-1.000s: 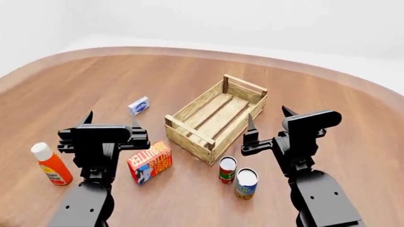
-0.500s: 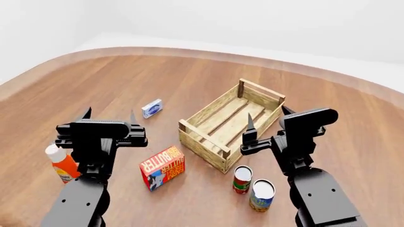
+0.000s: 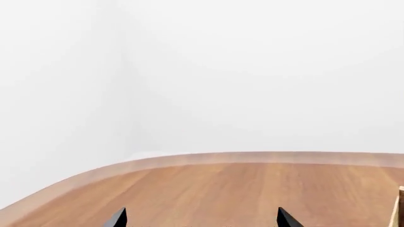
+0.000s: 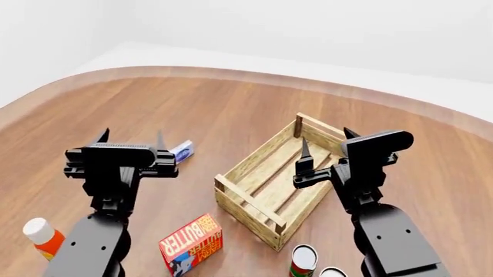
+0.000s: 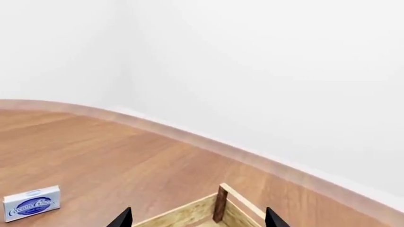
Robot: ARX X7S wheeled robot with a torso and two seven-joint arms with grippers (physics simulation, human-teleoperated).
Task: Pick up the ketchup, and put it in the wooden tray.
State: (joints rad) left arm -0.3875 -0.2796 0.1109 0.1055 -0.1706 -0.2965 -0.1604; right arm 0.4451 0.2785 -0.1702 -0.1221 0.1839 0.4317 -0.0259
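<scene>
White walls curved behind a broad wooden table (image 4: 231,109). Largest on it, the wooden tray (image 4: 281,179) sat empty, and everything else is placed from it. Over its near-right edge hovered the right gripper (image 4: 324,149), prongs spread wide, holding nothing. Well to the tray's left hung the left gripper (image 4: 131,138), likewise wide and empty. The ketchup (image 4: 43,238) stood far to the tray's left and nearer the robot, below and outside that left gripper, apart from it. A butter box (image 4: 191,244) lay between ketchup and tray; two cans (image 4: 303,261) stood near the tray's closest corner; a small blue-and-white packet (image 4: 183,150) lay just left of the tray.
</scene>
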